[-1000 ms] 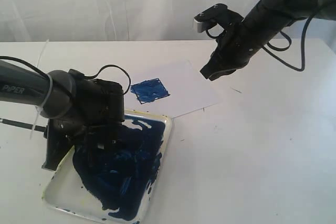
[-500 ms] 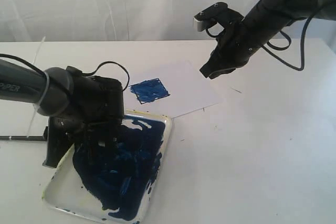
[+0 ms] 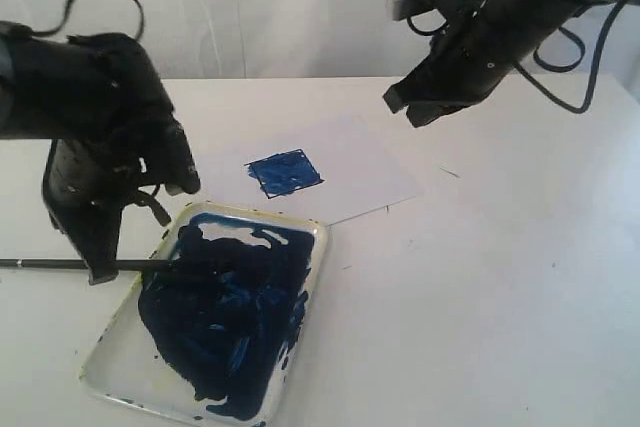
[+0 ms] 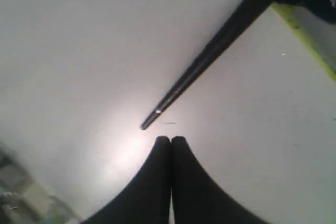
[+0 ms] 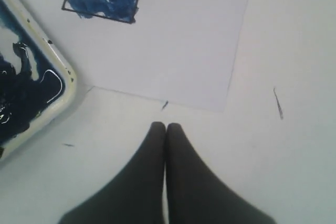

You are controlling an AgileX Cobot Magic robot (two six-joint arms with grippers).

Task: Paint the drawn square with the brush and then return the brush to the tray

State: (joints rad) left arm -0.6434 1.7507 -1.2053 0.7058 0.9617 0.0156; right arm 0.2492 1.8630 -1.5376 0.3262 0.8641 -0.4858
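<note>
One brush (image 4: pixel 210 49), loose, just beyond closed left jaws

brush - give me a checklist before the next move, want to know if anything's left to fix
1. drawn square filled: blue nearly edge to edge, a few white specks - ok
2. brush let go: left gripper shut, empty, apart from the handle end - ok
3. brush inside the tray: only the tip end lies in the paint, the handle sticks out over the rim above the table - not ok
4. right gripper clear: shut, empty, raised - ok
5. brush steady on the rim - cannot tell
</note>
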